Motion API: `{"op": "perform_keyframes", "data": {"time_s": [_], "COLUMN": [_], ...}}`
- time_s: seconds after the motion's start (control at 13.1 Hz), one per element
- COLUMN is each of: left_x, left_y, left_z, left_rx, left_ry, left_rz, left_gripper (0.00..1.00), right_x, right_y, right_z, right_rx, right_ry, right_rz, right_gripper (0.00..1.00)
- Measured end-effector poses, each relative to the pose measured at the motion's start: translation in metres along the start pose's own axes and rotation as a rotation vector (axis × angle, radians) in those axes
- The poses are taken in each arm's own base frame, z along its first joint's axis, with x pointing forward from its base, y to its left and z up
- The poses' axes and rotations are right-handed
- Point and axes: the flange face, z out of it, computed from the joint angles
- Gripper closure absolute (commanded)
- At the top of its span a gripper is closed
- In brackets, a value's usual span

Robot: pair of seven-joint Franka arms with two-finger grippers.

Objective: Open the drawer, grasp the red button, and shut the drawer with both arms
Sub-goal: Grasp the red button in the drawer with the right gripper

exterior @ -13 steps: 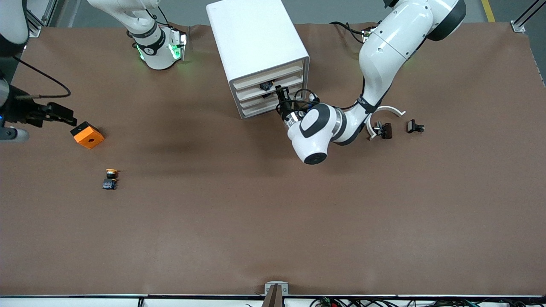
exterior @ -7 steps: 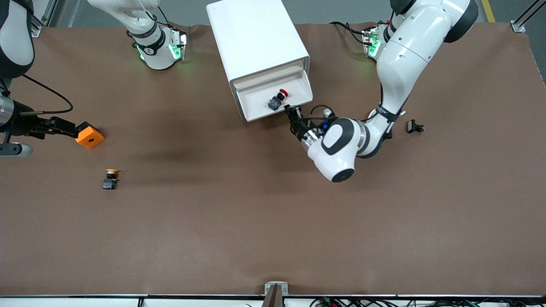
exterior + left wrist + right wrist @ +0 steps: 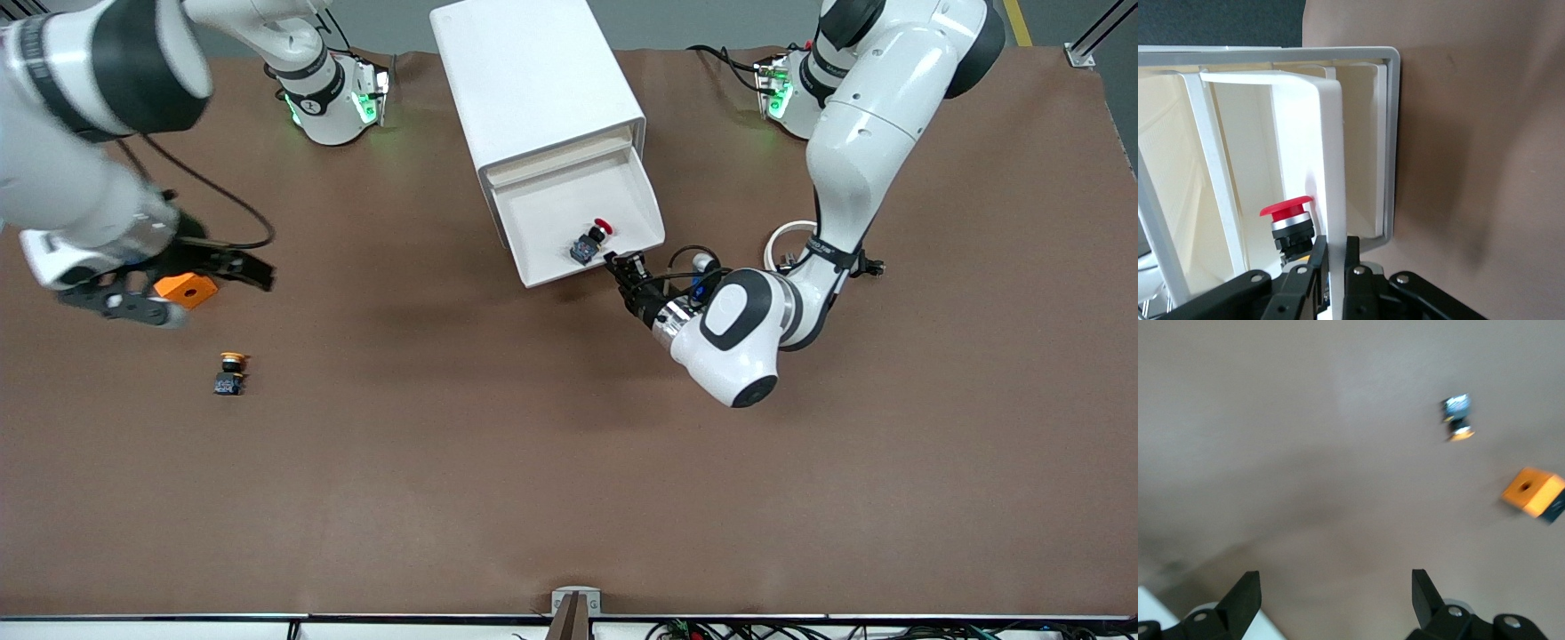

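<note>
We see the button (image 3: 591, 240), red mushroom cap on a black-and-blue body, lying tipped in the pulled-out drawer (image 3: 542, 213), cap pointing toward the cabinet. Left claw (image 3: 620, 264) pinches the drawer's front edge; right claw (image 3: 233, 267) spread over the table.

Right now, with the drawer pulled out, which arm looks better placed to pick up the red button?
Probably the right. The left gripper is shut on the drawer front edge, holding it out. The right gripper is open and empty over the orange cube. The button lies exposed in the drawer.
</note>
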Motion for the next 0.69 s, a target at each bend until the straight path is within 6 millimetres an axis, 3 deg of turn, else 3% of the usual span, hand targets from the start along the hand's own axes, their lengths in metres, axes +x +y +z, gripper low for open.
{"op": "perform_keyframes", "data": {"time_s": [0.08, 0.15, 0.3, 0.53, 0.69], "left_x": [0.002, 0.004, 0.008, 0.01, 0.005], "left_y": [0.002, 0.004, 0.006, 0.007, 0.001], "left_z": [-0.011, -0.021, -0.036, -0.048, -0.061], "left_rx": [-0.007, -0.013, -0.023, -0.035, -0.053], "left_ry": [-0.017, -0.033, -0.057, -0.077, -0.095], "left_rz": [-0.001, -0.001, 0.008, 0.033, 0.051], "left_gripper": [1.0, 0.94, 0.0, 0.0, 0.0], "right_x": [-0.015, -0.03, -0.062, -0.105, -0.129], "right_y": [-0.026, -0.05, -0.095, -0.154, -0.195], "right_z": [0.001, 0.002, 0.004, 0.014, 0.031], "right_rx": [-0.001, -0.003, 0.001, 0.02, 0.044], "right_ry": [0.0, 0.002, 0.015, 0.039, 0.057], "right_rz": [0.038, 0.072, 0.144, 0.229, 0.285], "right_gripper": [0.0, 0.0, 0.0, 0.0, 0.0]}}
